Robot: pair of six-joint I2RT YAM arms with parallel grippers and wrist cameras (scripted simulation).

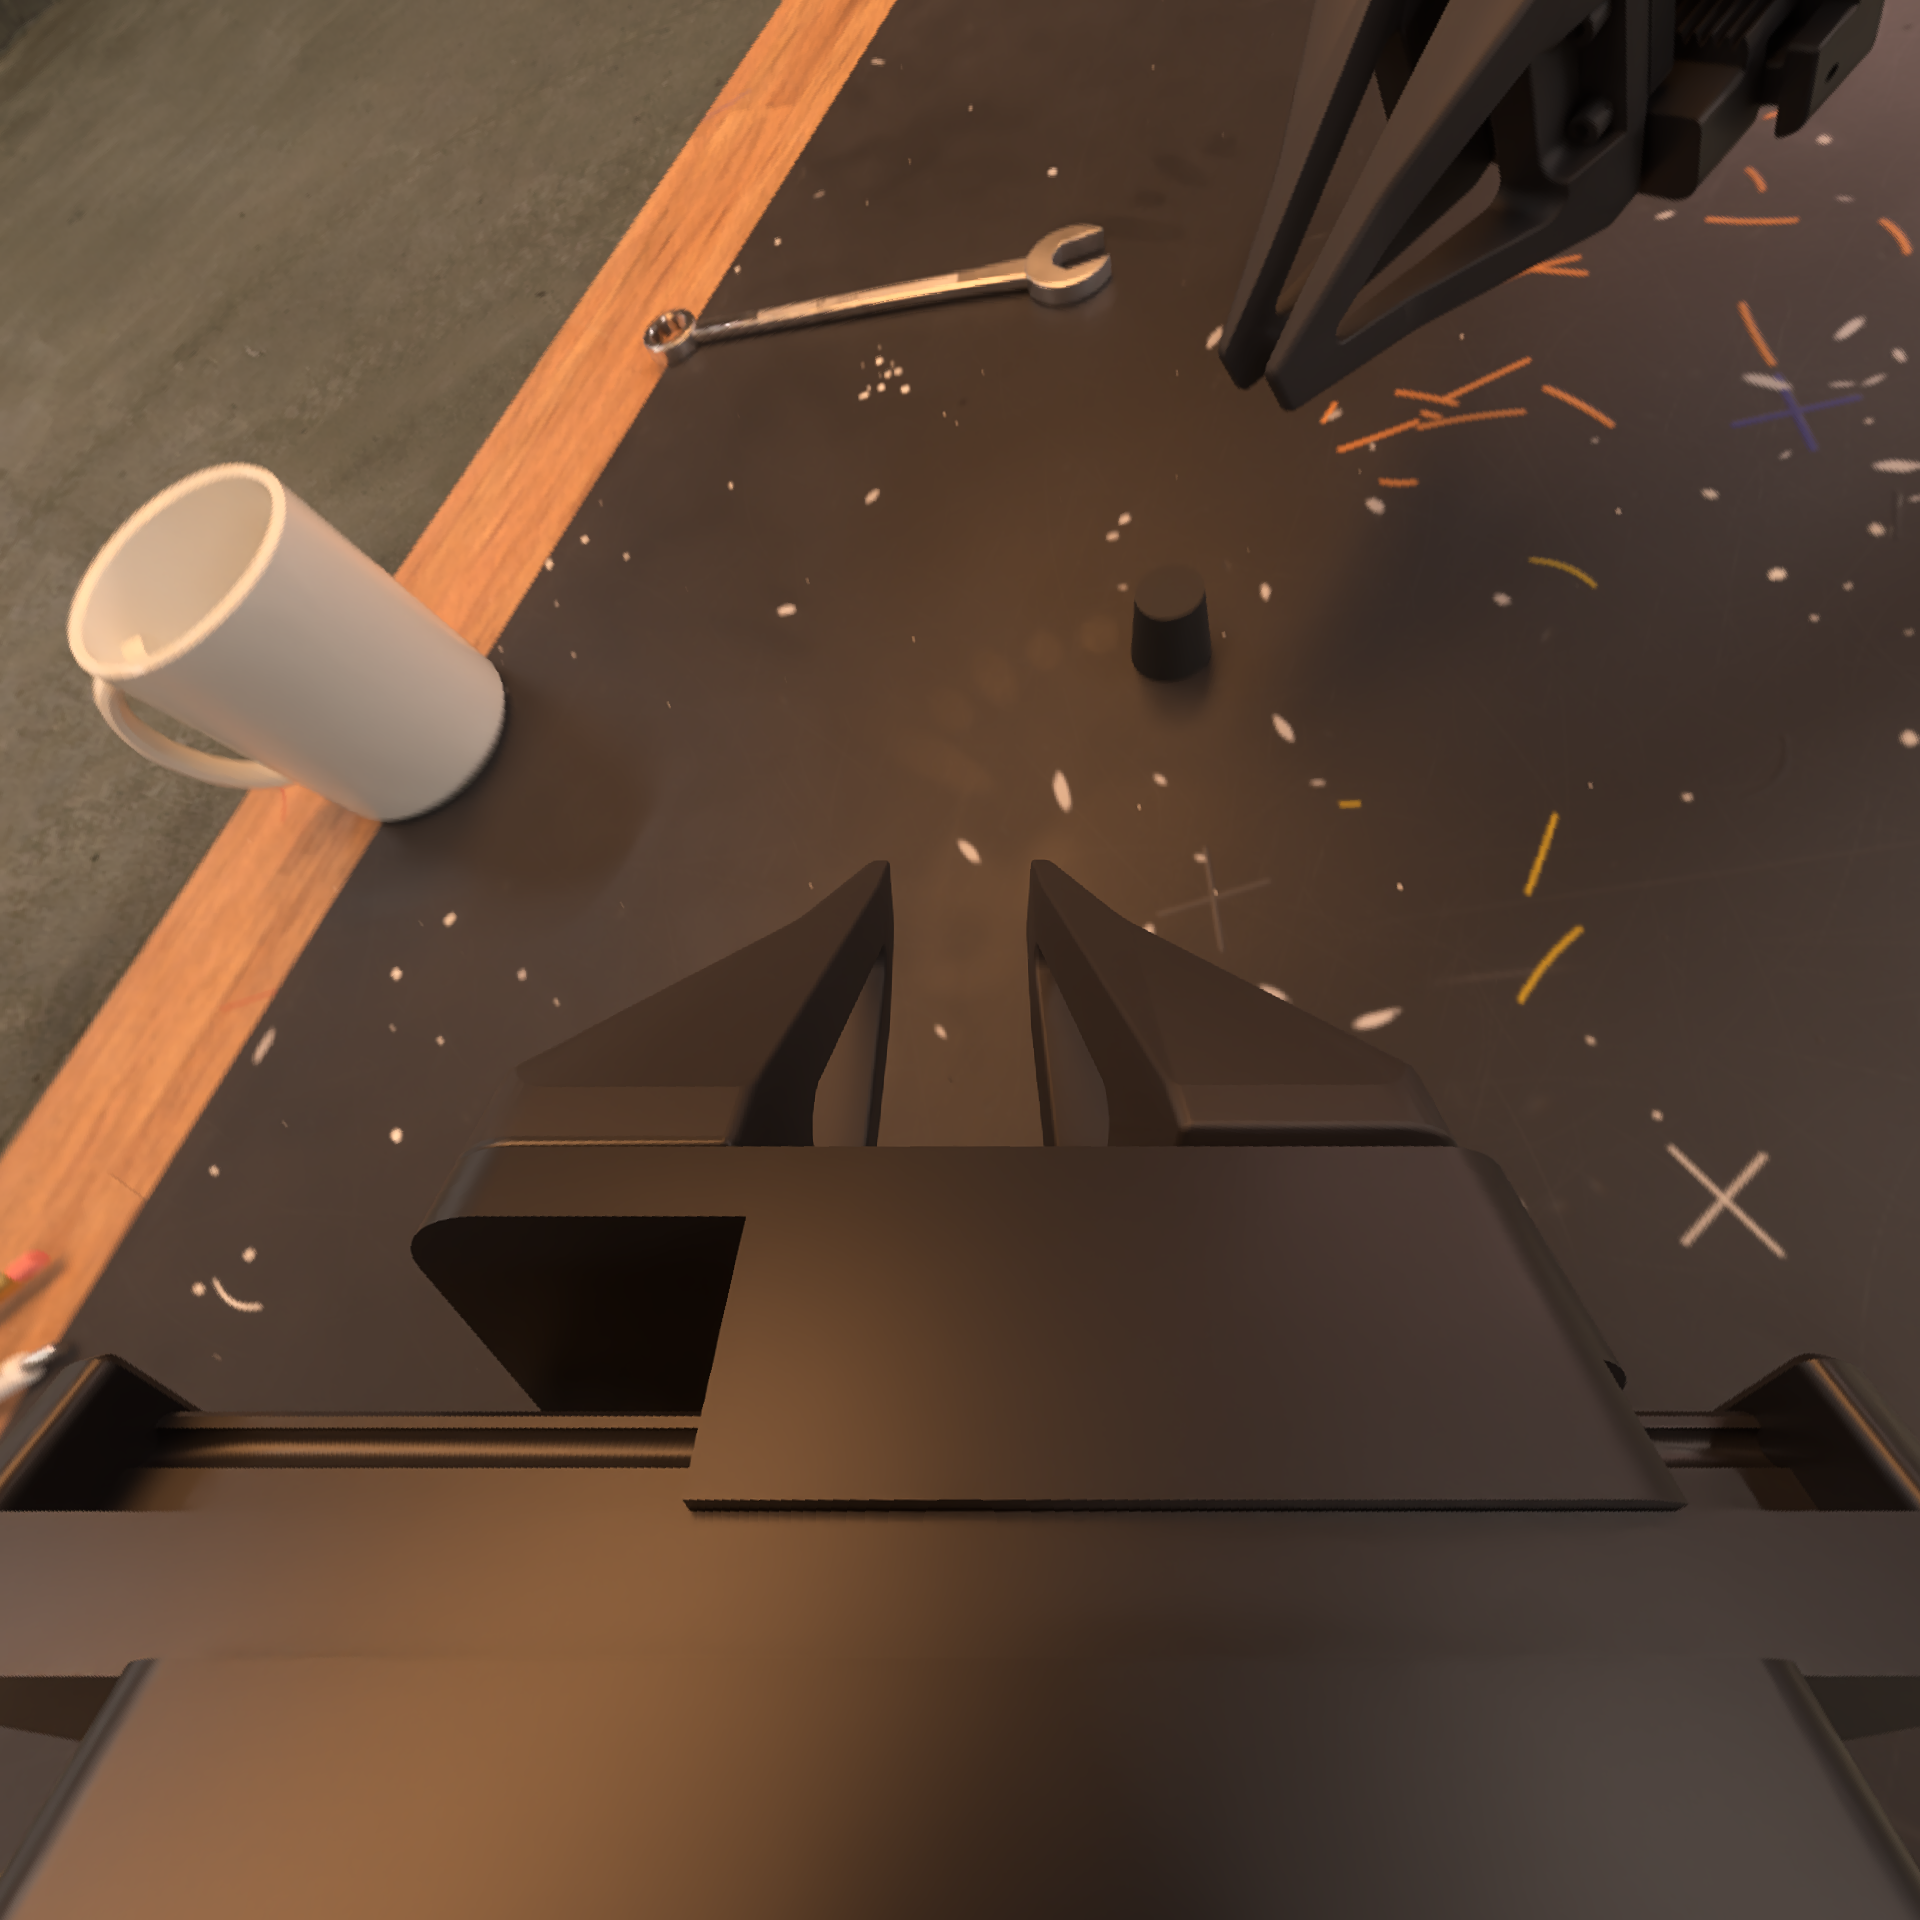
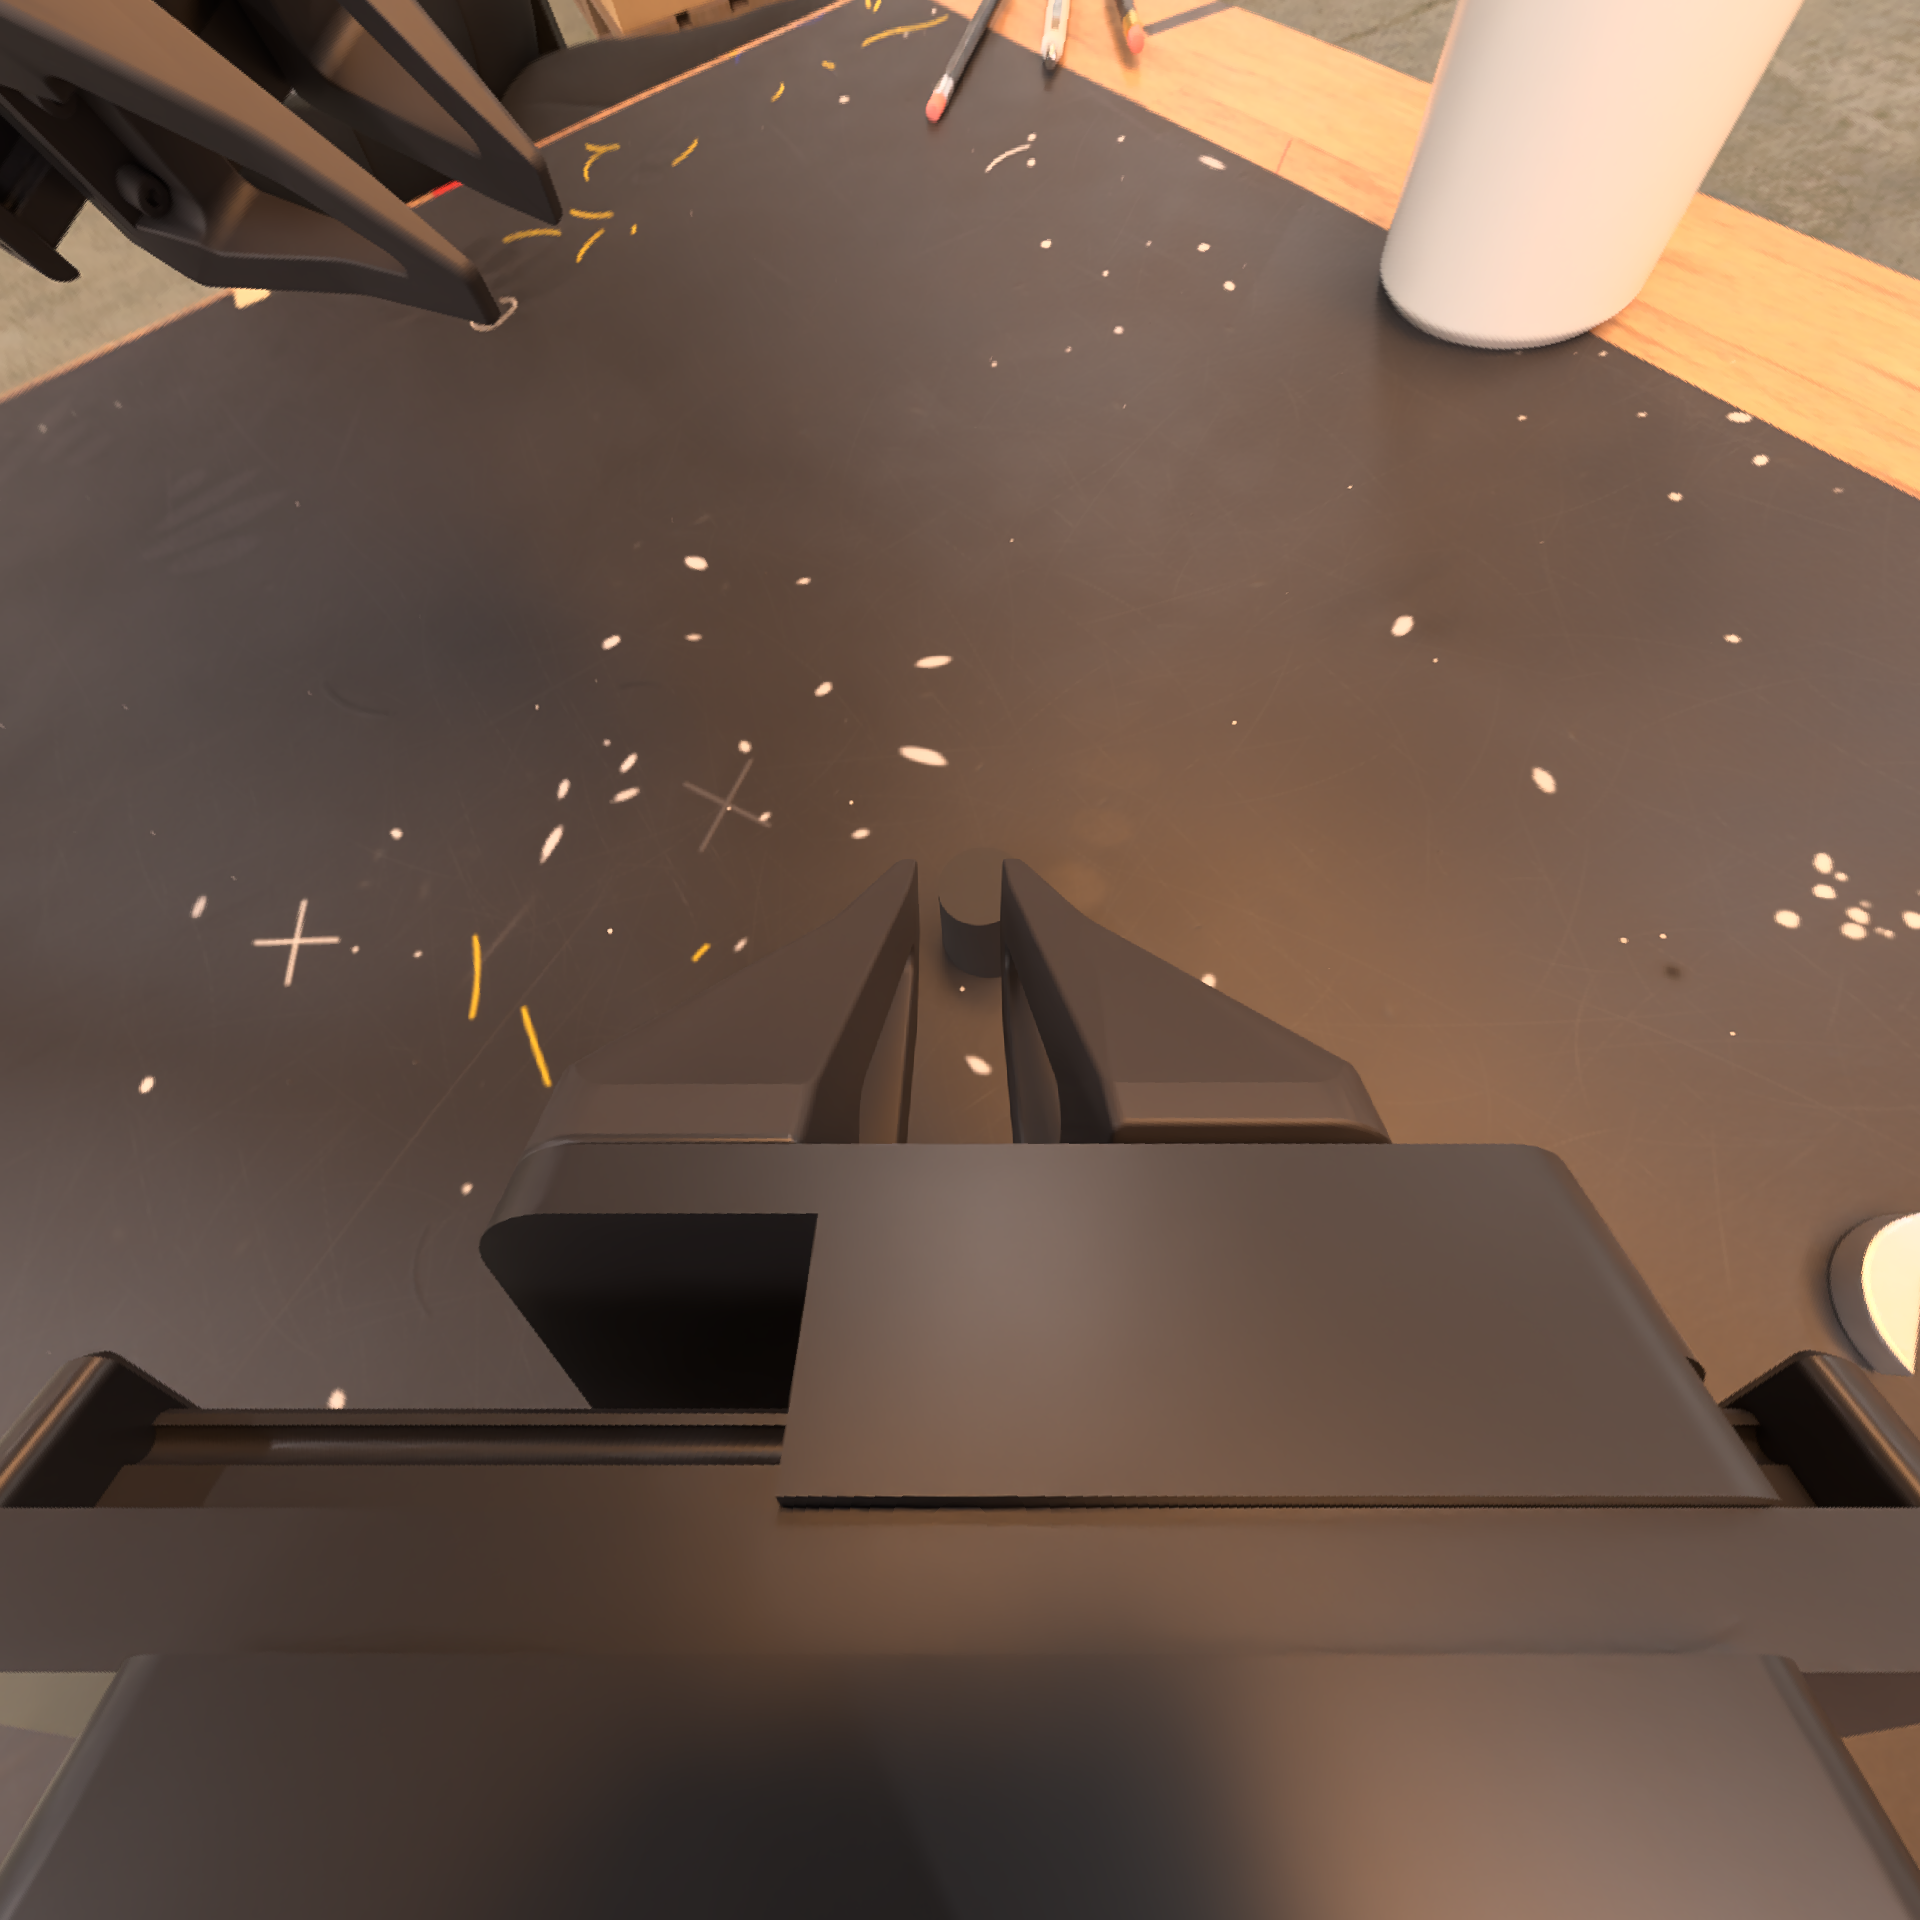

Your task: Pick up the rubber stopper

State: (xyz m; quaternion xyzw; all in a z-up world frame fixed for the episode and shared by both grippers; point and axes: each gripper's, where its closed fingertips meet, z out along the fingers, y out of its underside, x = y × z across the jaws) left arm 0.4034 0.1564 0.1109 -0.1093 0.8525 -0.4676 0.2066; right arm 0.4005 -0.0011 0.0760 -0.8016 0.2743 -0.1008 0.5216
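While upright, rubber stopper [image 2: 971, 925] sits beyond right fingers [image 2: 1039, 935].

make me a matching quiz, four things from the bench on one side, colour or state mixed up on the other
Things:
1 mug
2 wrench
3 stopper
4 left gripper

Colour or state:
a black, upright on the mat
b open, holding nothing
c white, standing at the mat's edge
d silver, lying flat

Pairs: 1-c, 2-d, 3-a, 4-b
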